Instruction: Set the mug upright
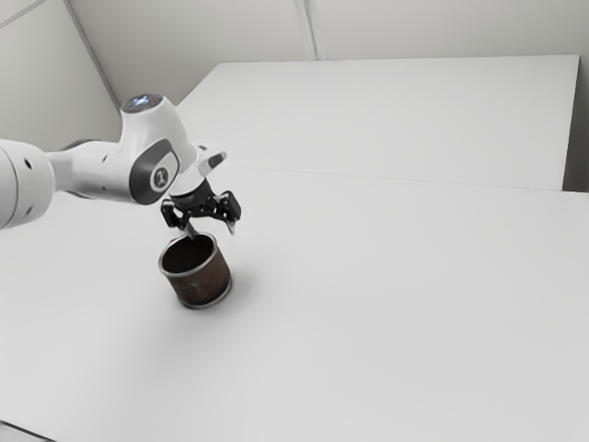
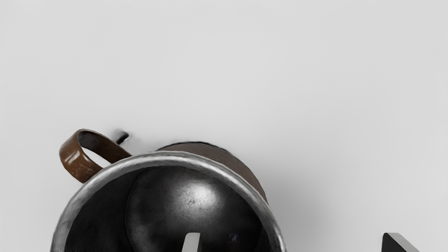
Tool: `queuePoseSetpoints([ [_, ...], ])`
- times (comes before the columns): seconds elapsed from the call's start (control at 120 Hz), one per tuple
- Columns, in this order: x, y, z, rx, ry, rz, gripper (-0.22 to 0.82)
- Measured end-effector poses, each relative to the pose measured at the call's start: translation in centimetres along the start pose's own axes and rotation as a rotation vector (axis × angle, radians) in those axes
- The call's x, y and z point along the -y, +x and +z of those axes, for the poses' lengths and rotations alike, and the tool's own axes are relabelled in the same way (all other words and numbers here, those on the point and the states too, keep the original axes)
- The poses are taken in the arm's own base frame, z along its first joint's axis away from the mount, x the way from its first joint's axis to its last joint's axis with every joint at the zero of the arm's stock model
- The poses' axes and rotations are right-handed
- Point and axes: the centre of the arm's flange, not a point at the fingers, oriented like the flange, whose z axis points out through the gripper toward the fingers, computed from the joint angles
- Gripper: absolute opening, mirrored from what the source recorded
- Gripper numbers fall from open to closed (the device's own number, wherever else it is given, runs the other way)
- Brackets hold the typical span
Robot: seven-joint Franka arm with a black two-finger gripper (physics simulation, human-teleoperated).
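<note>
Brown mug [image 1: 207,281] on white table [image 1: 386,304]; spread end effector [image 1: 213,233] at its rim

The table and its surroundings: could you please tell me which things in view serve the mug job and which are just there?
For the job:
mug, with its handle
open claw
arm
table, under the mug

Just there:
wall behind the table
small dark spot near the handle, which I cannot identify

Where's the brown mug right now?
Toward the exterior view's left, the brown mug is just below the open gripper; in the wrist view, one fingertip is over its mouth.
</note>
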Motion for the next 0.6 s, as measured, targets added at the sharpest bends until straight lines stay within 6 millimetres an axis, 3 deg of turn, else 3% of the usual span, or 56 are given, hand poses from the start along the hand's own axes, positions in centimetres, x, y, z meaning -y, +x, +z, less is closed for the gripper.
queuePoseSetpoints([
  [0.1,-0.1,0.6,-1.0,-0.01,-0.001,0.022,0.58],
  [0.333,-0.6,2.9,-6.5,-0.031,-0.003,0.097,0.6],
  [0.6,0.6,4.7,-17.1,-0.043,0.0,0.189,0.6],
])
